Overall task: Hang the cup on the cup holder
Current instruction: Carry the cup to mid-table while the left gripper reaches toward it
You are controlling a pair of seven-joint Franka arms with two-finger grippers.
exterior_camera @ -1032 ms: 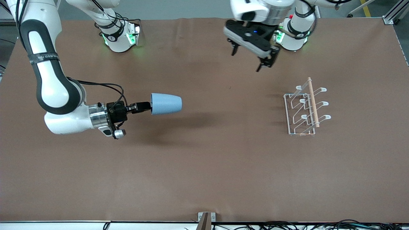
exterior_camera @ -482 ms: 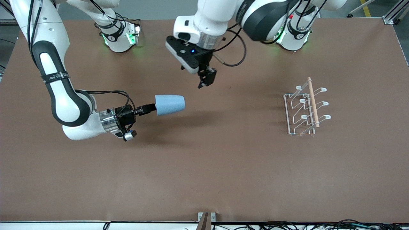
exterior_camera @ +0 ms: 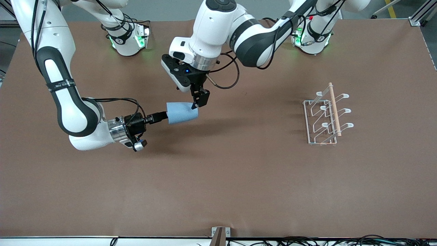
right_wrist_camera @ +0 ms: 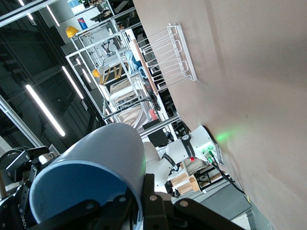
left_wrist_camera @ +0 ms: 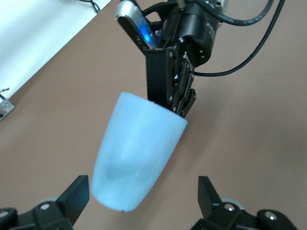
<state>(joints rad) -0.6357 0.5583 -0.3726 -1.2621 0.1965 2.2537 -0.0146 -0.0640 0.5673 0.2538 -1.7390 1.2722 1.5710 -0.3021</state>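
The light-blue cup (exterior_camera: 182, 112) hangs on its side above the table's middle. My right gripper (exterior_camera: 163, 117) is shut on its rim, one finger inside the mouth and one outside (right_wrist_camera: 144, 203). My left gripper (exterior_camera: 199, 100) has come down over the cup's closed end and is open. In the left wrist view the cup (left_wrist_camera: 136, 153) has its closed end between the left gripper's (left_wrist_camera: 143, 194) spread fingers, closer to one of them, with a gap on both sides. The white wire cup holder (exterior_camera: 308, 119) stands toward the left arm's end of the table, with nothing on its prongs.
A light wooden rod (exterior_camera: 334, 109) lies along the top of the cup holder, which also shows in the right wrist view (right_wrist_camera: 170, 50). Bare brown table surrounds the cup's shadow. A small metal bracket (exterior_camera: 220, 232) sits at the table edge nearest the front camera.
My left arm has swung from near its base across to the cup and lowered its open fingers around the closed end. My right arm has shifted the cup slightly toward it.
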